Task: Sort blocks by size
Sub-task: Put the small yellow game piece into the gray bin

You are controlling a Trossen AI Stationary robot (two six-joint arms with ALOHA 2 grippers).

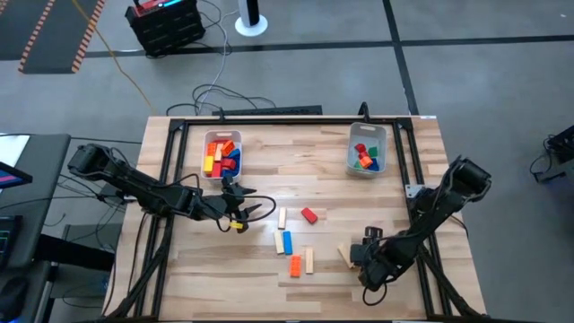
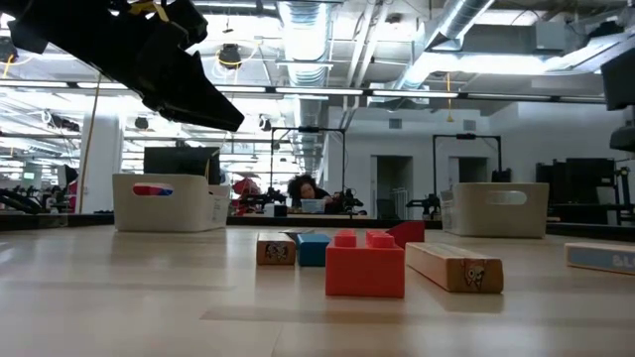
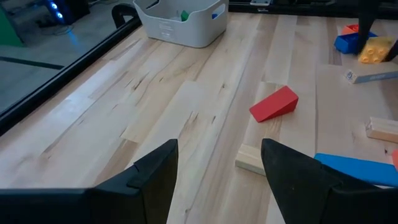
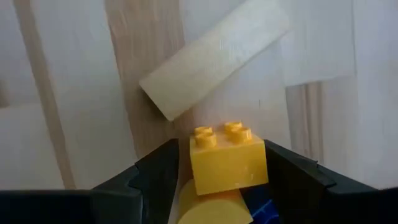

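The right gripper (image 4: 219,148) straddles a short yellow brick (image 4: 227,163) at the table's near right, with a tan bar (image 4: 214,56) lying slanted just past its tips. The right-hand bin (image 1: 352,135) is about level with the other, toward the far edge. The left gripper (image 3: 217,152) gapes wide and empty, mid-left.

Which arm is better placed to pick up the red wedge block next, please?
Left. Its open, empty left tool faces the red wedge across bare table, while the right tool looks occupied, with a yellow brick between its fingers.
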